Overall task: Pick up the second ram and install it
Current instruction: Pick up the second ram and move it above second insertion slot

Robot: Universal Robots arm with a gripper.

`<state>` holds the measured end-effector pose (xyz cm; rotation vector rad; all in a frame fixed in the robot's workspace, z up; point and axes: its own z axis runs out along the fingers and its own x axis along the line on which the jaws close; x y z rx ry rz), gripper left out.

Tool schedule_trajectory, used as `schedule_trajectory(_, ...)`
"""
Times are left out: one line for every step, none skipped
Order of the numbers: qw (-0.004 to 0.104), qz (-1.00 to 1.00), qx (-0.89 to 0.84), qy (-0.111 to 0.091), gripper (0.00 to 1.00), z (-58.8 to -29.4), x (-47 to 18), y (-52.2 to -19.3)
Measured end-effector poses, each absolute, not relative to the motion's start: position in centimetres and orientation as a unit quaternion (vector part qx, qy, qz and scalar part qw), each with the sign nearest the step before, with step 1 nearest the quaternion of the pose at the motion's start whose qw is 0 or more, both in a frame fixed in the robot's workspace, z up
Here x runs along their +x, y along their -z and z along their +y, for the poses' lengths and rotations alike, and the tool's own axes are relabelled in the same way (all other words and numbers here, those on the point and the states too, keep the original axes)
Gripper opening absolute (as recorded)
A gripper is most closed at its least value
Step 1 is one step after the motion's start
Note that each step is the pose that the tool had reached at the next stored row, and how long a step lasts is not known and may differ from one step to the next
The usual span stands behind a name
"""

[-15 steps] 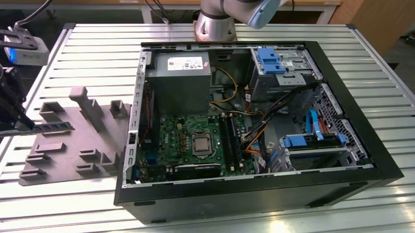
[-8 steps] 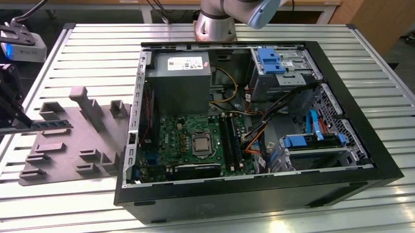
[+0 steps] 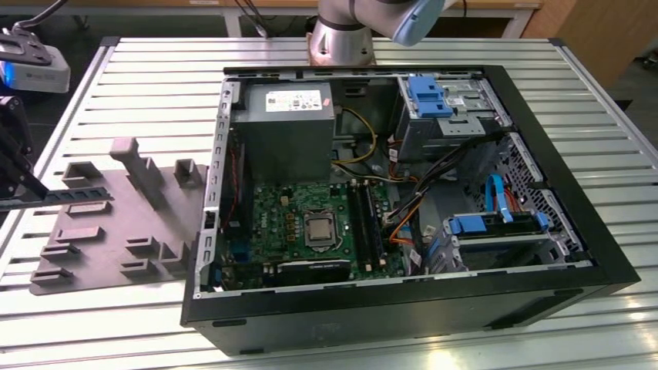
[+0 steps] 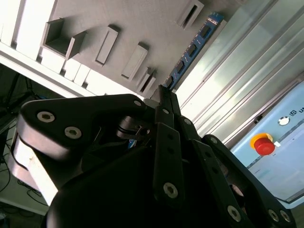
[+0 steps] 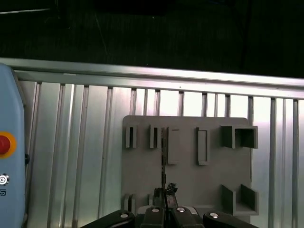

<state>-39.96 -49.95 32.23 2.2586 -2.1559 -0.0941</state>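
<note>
Gripper (image 4: 165,92): the fingers (image 4: 166,137) are clenched on one end of the ram (image 4: 197,42). In the second wrist view the stick runs straight out from the fingertips, its row of chips showing along a blue-green face. In the first wrist view the gripper (image 5: 165,192) holds the ram (image 5: 164,152) edge-on, so it appears as a thin dark line between two raised blocks of the tray (image 5: 190,185).

Position: in the exterior view the gripper (image 3: 21,193) sits at the view's far left. The ram (image 3: 67,196) lies level over the tray's (image 3: 113,231) left edge, pointing towards the tall post. It is lifted well clear of the blocks.

Tray (image 4: 142,23): light grey, lying flat on the slatted metal table (image 3: 154,85).

Pendant (image 4: 280,142): lies on the table beside the tray, with a red button (image 4: 262,144) on its face.

Case (image 3: 411,316): open, on its side on the table, just beside the tray on the exterior view's right. The motherboard (image 3: 298,208) faces up, with long black slots (image 3: 365,220) next to the processor socket.

Arm base (image 3: 340,35): stands behind the case.
</note>
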Motion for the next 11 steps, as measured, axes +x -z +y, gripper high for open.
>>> schedule_trajectory(0.009,-0.690,0.723,0.030,0.12,-49.9,-40.0,-32.3)
schedule_trajectory(0.009,-0.690,0.723,0.030,0.12,-49.9,-40.0,-32.4)
schedule_trajectory(0.009,-0.690,0.723,0.030,0.12,-49.9,-40.0,-32.5)
schedule_trajectory(0.009,-0.690,0.723,0.030,0.12,-49.9,-40.0,-32.6)
schedule_trajectory(0.009,-0.690,0.723,0.030,0.12,-49.9,-40.0,-32.7)
schedule_trajectory(0.009,-0.690,0.723,0.030,0.12,-49.9,-40.0,-32.8)
schedule_trajectory(0.009,-0.690,0.723,0.030,0.12,-49.9,-40.0,-32.9)
schedule_trajectory(0.009,-0.690,0.723,0.030,0.12,-49.9,-40.0,-33.0)
schedule_trajectory(0.009,-0.690,0.723,0.030,0.12,-49.9,-40.0,-33.1)
schedule_trajectory(0.009,-0.690,0.723,0.030,0.12,-49.9,-40.0,-33.2)
schedule_trajectory(0.009,-0.690,0.723,0.030,0.12,-49.9,-40.0,-33.4)
